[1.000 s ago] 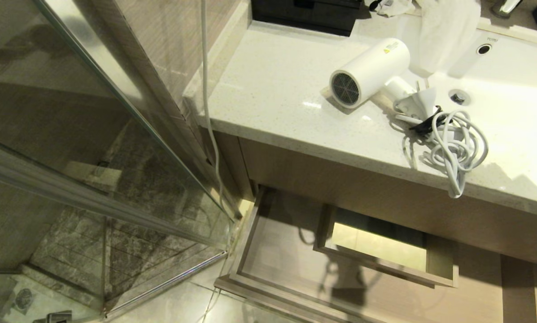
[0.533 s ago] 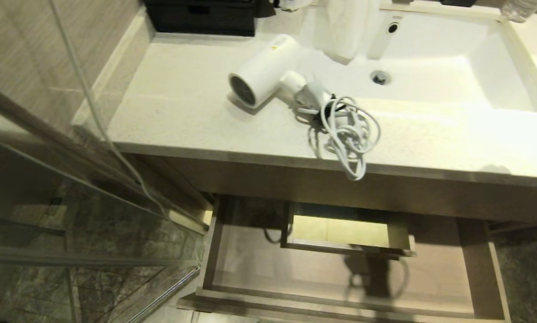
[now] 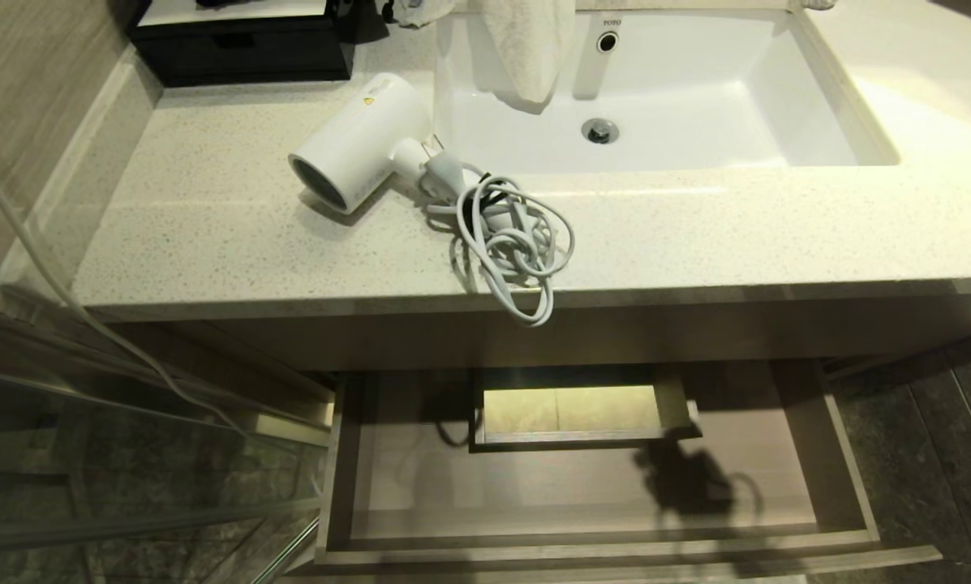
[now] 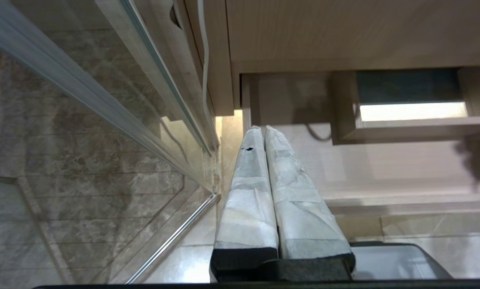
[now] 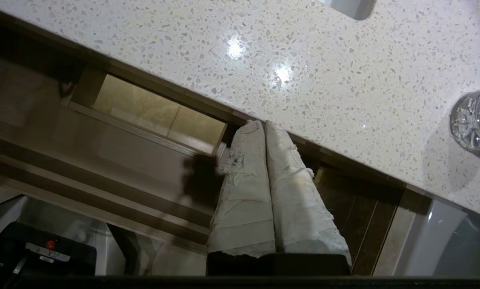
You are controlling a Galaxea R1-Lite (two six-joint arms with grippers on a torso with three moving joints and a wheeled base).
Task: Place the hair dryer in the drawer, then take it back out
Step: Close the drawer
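Bathroom vanity seen from above. Nearest: drawer (image 3: 590, 495) pulled fully out below the countertop, its front rail closest; floor bare on the left, middle and right, with a boxed rectangular cutout (image 3: 574, 410) at the back centre. Open room in the drawer is widest on the left and along the front. Glass shower partition (image 3: 128, 454) stands just beside the drawer's left side.

Left gripper (image 4: 264, 132): taped fingers (image 4: 248, 192) pressed together, nothing between them, low by the drawer's left front corner. Right gripper (image 5: 262, 125): fingers (image 5: 296, 200) likewise clenched, empty, tips at the countertop edge above the drawer's right part; a clear bottle (image 5: 474, 120) stands on the counter near it.

Speckled countertop (image 3: 209, 235): hair dryer (image 3: 361, 142) lies on its side left of the sink (image 3: 663, 97). Barrel's long axis runs diagonally, open grille end toward the front left. Coiled cord (image 3: 505, 243) beside it, one loop hanging over the counter's front edge.

Farthest: black box (image 3: 242, 40) at back left; white towel (image 3: 530, 49) draped into the sink
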